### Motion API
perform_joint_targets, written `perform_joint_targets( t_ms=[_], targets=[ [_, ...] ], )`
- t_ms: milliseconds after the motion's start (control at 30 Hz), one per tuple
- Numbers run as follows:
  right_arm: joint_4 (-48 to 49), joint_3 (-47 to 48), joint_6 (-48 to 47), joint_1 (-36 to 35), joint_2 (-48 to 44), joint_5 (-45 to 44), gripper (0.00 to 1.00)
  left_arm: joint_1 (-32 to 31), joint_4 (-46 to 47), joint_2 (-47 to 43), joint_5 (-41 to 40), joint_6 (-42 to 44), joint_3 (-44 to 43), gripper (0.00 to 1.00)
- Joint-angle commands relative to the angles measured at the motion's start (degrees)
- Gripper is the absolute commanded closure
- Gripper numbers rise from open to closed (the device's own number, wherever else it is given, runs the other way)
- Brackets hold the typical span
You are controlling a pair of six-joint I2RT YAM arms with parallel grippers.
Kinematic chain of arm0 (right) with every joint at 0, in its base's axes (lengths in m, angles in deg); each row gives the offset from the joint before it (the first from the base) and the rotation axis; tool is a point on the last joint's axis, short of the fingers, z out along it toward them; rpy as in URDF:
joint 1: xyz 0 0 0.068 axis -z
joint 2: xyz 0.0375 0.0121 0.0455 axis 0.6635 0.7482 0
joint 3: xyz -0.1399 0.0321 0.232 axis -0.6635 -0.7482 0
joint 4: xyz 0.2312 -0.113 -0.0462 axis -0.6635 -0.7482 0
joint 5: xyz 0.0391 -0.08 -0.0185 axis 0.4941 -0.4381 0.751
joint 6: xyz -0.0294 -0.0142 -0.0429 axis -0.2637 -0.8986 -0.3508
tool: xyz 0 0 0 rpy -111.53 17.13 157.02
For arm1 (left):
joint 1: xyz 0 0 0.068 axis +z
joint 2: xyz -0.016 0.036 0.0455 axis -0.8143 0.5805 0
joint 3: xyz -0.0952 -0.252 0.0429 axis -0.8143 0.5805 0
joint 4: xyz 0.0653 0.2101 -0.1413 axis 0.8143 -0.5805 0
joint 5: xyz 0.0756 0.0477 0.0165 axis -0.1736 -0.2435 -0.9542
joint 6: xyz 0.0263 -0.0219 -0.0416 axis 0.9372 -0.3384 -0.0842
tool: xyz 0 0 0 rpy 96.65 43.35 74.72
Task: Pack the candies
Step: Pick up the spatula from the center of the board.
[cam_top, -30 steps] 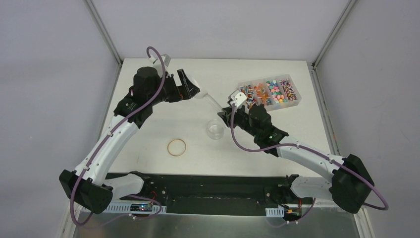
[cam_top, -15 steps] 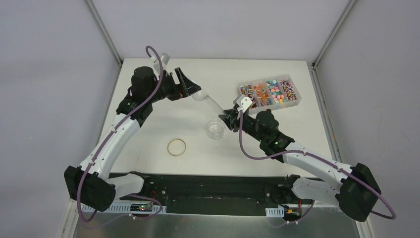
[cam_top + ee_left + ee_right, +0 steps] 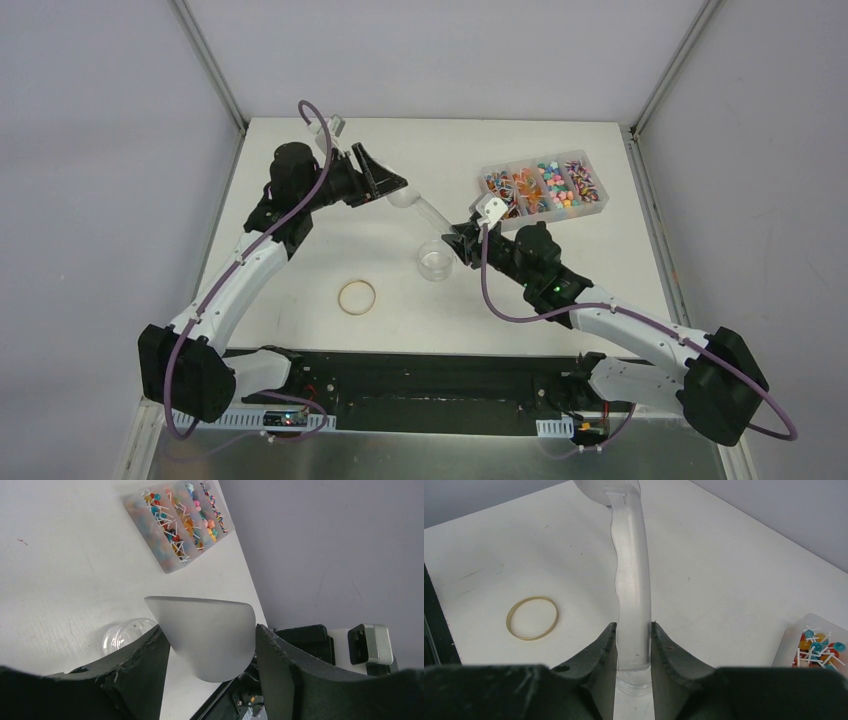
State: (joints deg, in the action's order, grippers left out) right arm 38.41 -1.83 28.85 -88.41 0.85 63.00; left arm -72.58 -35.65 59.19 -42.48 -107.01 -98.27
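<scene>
1. The candies [image 3: 553,186] lie in a clear box [image 3: 575,212] with several compartments at the upper right of the counter [image 3: 400,140] in the overhead view. They are pink, orange, yellow, green, blue and red, and some have thin white sticks.
2. In the left wrist view the candies [image 3: 180,525] sit in the upper middle of the frame. In the right wrist view only a few [image 3: 819,647] show at the lower right edge.
3. The right claw [image 3: 458,237] is clenched on the handle of the clear scoop [image 3: 430,212], near the middle of the overhead view. Its wrist view shows the handle [image 3: 630,570] pinched between both fingers [image 3: 599,650], rising toward the top of the frame.
4. The left claw [image 3: 390,185] is at the bowl end of the scoop, up and left of the right claw.
5. In the left wrist view the frosted bowl [image 3: 207,635] fills the gap between the fingers [image 3: 145,670]. Its edges meet both of them, but I cannot tell whether they press on it.
6. The scoop is off the counter, slanting from the left claw down to the right one.
7. A small clear cup [image 3: 435,260] stands upright on the counter just beside the right claw, to its lower left.
8. A tan rubber-band ring [image 3: 340,297] lies flat on the counter, left of the cup and apart from it.
</scene>
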Motion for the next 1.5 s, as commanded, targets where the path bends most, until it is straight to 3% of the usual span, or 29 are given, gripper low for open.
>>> perform_joint_targets(
  t_ms=[0, 267, 467, 633, 700, 800, 933, 1133, 1267, 1467],
  targets=[
    [5.47, 0.41, -0.26, -0.32, -0.04, 1.77, 0.86, 1.28, 7.05, 0.22, 1.88, -1.96, 2.10, 0.47],
    [4.67, -0.04, 1.11, -0.26, -0.32, 3.37, 0.79, 2.92, 8.89, -0.13, 4.69, -2.02, 3.66, 0.63],
    [4.01, 0.21, 3.65, -0.28, -0.64, 3.11, 0.67, 3.51, 9.92, -1.05, 5.41, -0.86, 4.83, 0.67],
    [0.96, 2.26, 10.73, -0.23, -1.99, 3.26, 0.39, 3.99, 11.40, -1.80, 6.61, 0.38, 5.74, 0.70],
    [0.35, 2.27, 13.51, 0.23, -3.07, 3.79, 0.21, 4.07, 12.97, -2.35, 7.27, 0.17, 6.41, 0.71],
    [2.03, 1.12, 20.85, 2.47, -4.55, 5.92, 0.10, 4.09, 16.54, -3.40, 8.65, -1.05, 7.78, 0.71],
    [6.72, 0.15, 34.79, 6.98, -4.64, 10.31, 0.07, 4.10, 25.23, -5.19, 11.07, -5.42, 10.85, 0.71],
    [10.31, 3.09, 48.80, 10.45, -0.96, 16.70, 0.11, 4.09, 37.26, -9.13, 10.72, -12.07, 16.56, 0.71],
    [22.62, 1.88, 54.45, 10.18, 1.44, 17.80, 0.12, 4.13, 46.79, -13.15, 6.13, -18.37, 22.37, 0.72],
    [27.16, 4.37, 54.93, 8.01, 5.80, 15.72, 0.13, 4.09, 53.28, -17.68, -3.14, -23.90, 28.34, 0.72]
  ],
)
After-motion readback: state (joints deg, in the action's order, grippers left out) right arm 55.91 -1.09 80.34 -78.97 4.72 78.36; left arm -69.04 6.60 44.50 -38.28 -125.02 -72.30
